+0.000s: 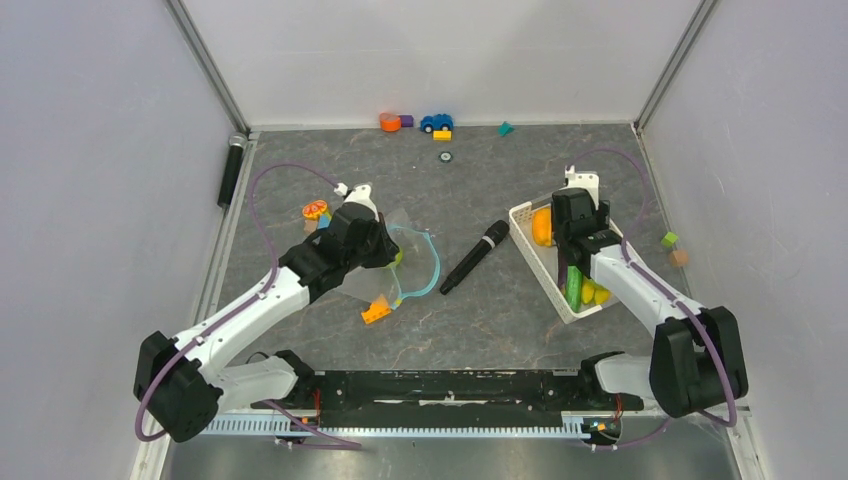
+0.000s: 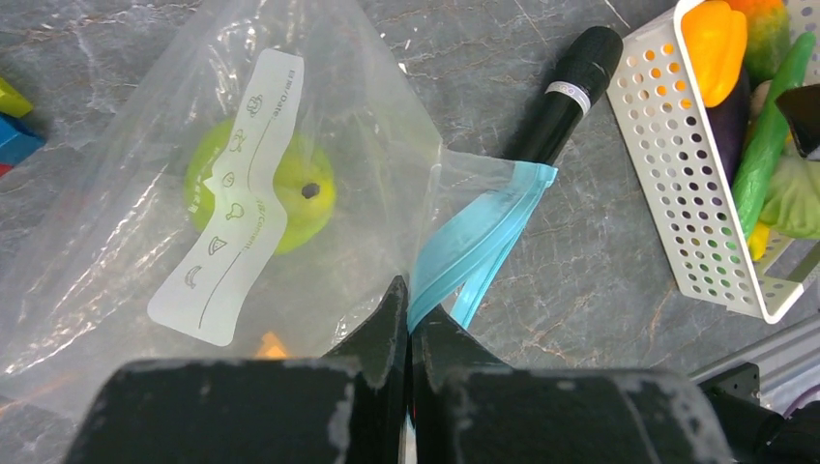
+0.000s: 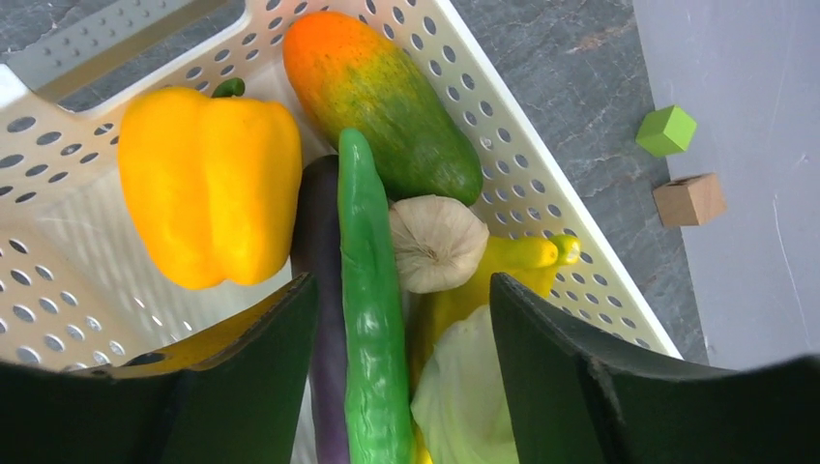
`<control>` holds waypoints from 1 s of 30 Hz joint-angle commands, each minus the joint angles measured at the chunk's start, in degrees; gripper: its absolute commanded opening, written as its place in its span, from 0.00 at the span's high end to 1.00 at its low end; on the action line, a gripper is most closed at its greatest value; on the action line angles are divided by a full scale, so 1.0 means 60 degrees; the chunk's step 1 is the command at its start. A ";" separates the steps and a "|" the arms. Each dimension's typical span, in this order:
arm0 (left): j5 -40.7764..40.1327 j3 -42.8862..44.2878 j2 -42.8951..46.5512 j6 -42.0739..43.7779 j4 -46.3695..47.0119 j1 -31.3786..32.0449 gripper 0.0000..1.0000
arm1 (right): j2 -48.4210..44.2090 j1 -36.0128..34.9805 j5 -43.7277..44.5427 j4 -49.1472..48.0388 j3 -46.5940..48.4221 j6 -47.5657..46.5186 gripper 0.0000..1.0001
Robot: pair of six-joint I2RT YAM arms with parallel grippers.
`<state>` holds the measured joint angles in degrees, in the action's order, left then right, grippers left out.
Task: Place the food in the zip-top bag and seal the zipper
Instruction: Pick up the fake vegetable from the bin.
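Doubly occupied: clenching the left tool (image 2: 408, 311) on one end of the teal zipper (image 2: 474, 232), propping the mouth of the zip-top bag (image 2: 97, 251) open on the left half of the tabletop (image 1: 500, 330). Showing one round green fruit (image 2: 319, 217) already inside the clear plastic, behind the pale label patch.

Spreading the right tool (image 3: 401, 285), released and gripping nothing, low over the white slotted basket (image 3: 541, 135), jaws straddling the long green pod (image 3: 367, 319) and a garlic bulb (image 3: 437, 242). Crowding the basket with the rest of the food: yellow pepper (image 3: 208, 184), orange-green fruit (image 3: 387, 106), a purple piece (image 3: 319, 232) under the pod. Working either side of a black microphone (image 1: 475, 256) lying between bag and basket.

Judging the step in hand as loading, with the pod the likely pick and sealing not yet begun. Calling next for closing the jaws on the pod alone, lifting it clear of the basket wall, carrying it past the microphone and sliding it lengthwise into the open mouth.
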<state>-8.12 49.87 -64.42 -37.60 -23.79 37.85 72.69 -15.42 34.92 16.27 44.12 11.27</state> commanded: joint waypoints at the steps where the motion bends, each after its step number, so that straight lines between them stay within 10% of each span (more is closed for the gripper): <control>1: 0.0540 -0.0467 0.0330 0.0284 0.1186 -0.0017 0.98 | 0.0324 0.0131 -0.0199 -0.1138 -0.0073 -0.0101 0.33; 16: 0.1251 -0.0913 0.0613 0.0411 0.1687 0.0006 0.98 | 0.1171 0.0171 -0.0114 -0.1906 -0.0087 -0.0103 0.56; 30: 0.1675 -0.1292 0.1184 0.0396 0.2157 0.0006 0.98 | -0.0371 0.0183 -0.0398 -0.2171 -0.0172 -0.0281 0.97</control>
<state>0.14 42.70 -59.42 -36.99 -14.57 37.85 77.54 -14.50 34.41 6.98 43.18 10.24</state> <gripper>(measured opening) 0.033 0.156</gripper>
